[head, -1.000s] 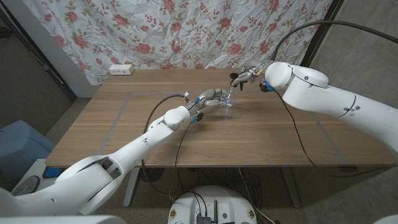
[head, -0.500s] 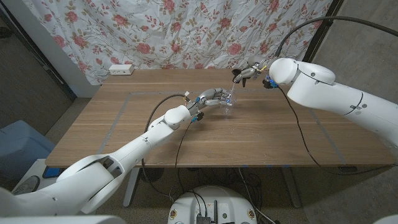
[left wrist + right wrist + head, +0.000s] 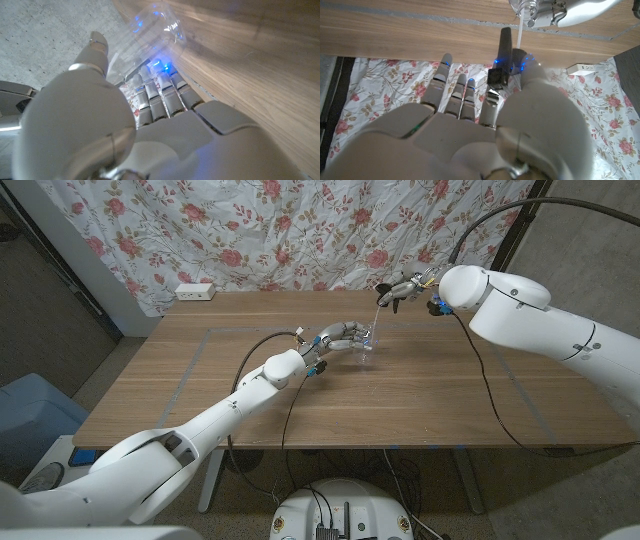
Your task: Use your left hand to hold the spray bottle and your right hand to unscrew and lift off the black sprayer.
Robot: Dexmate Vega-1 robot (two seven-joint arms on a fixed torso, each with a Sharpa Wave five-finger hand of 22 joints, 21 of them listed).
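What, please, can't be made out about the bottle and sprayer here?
- Bottle: head view, too small; left hand covers its body.
- Bottle's base: left wrist view, hidden behind the fingers.
- Sprayer: right wrist view, its head hidden by the right hand.

spray bottle (image 3: 366, 340): mostly hidden behind left hand (image 3: 342, 336) fingers, too small in head view to read shape | black sprayer (image 3: 503, 56): lower part covered by right hand (image 3: 485, 125), tube end cut by frame edge | bottle neck (image 3: 526, 7): cropped, blurred
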